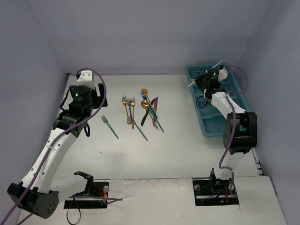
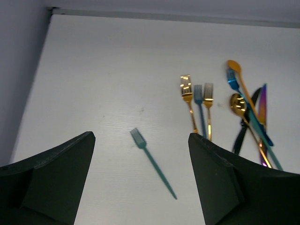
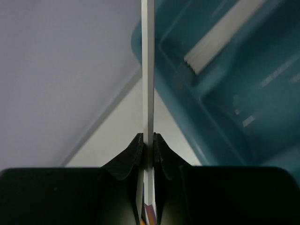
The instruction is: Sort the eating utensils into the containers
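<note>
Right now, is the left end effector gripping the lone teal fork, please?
No, the left end effector stands open, and the teal fork lies free on the table.

Light: bright, even, diffuse; faint shadows on counter (image 1: pixel 178 140).
Glare: gold forks (image 2: pixel 186 88).
Blur: right wrist view, tray (image 3: pixel 225 93) soft.

Ahead of the left pincer (image 2: pixel 140 136), the gold forks (image 2: pixel 186 91) gleam like polished metal, the purple knife (image 2: pixel 263 105) mirror-glossy and iridescent. Just beyond its matt black fingers (image 2: pixel 56 178), the teal fork (image 2: pixel 152 161) looks dull plastic on the matt white table (image 2: pixel 93 70). In the right pincer (image 3: pixel 148 140), a smooth white strip (image 3: pixel 148 70); beside it, the teal tray (image 3: pixel 225 122), smooth plastic.
</note>
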Controlling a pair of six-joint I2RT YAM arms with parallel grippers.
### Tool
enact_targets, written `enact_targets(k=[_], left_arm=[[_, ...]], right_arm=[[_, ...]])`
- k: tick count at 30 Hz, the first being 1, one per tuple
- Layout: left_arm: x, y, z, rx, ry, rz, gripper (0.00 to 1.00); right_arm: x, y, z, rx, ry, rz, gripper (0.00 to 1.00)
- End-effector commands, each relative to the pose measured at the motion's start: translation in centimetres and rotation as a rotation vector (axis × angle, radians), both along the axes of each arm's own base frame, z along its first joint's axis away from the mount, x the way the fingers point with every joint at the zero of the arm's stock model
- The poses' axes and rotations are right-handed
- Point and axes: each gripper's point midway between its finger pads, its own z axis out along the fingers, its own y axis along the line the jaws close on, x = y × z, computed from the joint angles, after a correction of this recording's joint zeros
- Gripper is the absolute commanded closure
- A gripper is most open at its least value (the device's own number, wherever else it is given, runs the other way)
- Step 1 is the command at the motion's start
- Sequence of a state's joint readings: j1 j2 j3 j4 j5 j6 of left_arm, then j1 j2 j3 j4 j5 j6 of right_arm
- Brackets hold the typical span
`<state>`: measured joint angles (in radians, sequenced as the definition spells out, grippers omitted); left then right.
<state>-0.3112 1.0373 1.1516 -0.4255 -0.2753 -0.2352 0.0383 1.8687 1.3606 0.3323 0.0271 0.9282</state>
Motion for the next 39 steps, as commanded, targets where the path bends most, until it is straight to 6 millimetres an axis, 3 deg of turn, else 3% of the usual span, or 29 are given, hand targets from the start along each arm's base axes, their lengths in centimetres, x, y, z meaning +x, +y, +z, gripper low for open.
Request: enact_targets(k=[1, 2, 10, 12, 15, 17, 20, 23, 25, 27, 29, 33, 36, 39], left_arm=[[-0.7, 1.4, -1.4, 0.025, -0.026, 0.035, 0.21], [-0.8, 1.4, -2.4, 0.020, -0.015, 0.037, 0.21], [-0.8, 2.1, -3.0, 0.051, 0.009, 0.059, 0.21], [-0.7, 2.0, -3.3, 0.051, 0.021, 0.054, 0.22], [-0.6, 1.7, -3.9, 0.047, 0.047, 0.047, 0.21], [-0.5, 1.6, -4.0, 0.043, 0.057, 0.047, 0.21], [-0.6, 1.6, -4.1, 0.030, 0.065, 0.054, 0.21], [-1.1, 1.5, -4.5, -0.009, 0.087, 0.078, 0.21], [-1.8, 1.5, -5.2, -0.048, 0.114, 0.100, 0.21], [-2.6, 1.3, -6.2, -0.091, 0.153, 0.123, 0.21], [-3.2, 1.3, -7.2, -0.121, 0.184, 0.146, 0.21], [-4.2, 0.6, -10.0, -0.197, 0.264, 0.170, 0.23], [-4.3, -0.5, -12.2, -0.263, 0.319, 0.175, 0.26], [-3.7, -1.4, -14.0, -0.291, 0.367, 0.171, 0.28]], right_arm=[[5.5, -4.1, 3.5, 0.055, -0.143, -0.152, 1.00], [6.6, -5.0, 2.5, 0.066, -0.136, -0.172, 1.00], [11.2, -7.3, 0.0, 0.135, -0.157, -0.238, 0.91], [12.1, -7.5, -0.3, 0.153, -0.164, -0.237, 0.82], [13.0, -7.3, -0.2, 0.166, -0.179, -0.213, 0.60], [13.2, -7.1, 0.5, 0.154, -0.191, -0.194, 0.49], [12.8, -6.8, 2.7, 0.122, -0.217, -0.159, 0.42], [11.6, -6.4, 3.8, 0.094, -0.215, -0.126, 0.39], [10.1, -5.7, 6.3, 0.077, -0.237, -0.087, 0.39], [8.5, -5.1, 6.2, 0.047, -0.214, -0.050, 0.39], [6.4, -4.4, 8.6, 0.013, -0.238, -0.008, 0.39], [1.5, -2.6, 11.3, -0.135, -0.237, 0.094, 0.39], [-1.9, -1.7, 10.9, -0.244, -0.185, 0.149, 0.39], [-5.8, -0.3, 13.1, -0.323, -0.202, 0.186, 0.38]])
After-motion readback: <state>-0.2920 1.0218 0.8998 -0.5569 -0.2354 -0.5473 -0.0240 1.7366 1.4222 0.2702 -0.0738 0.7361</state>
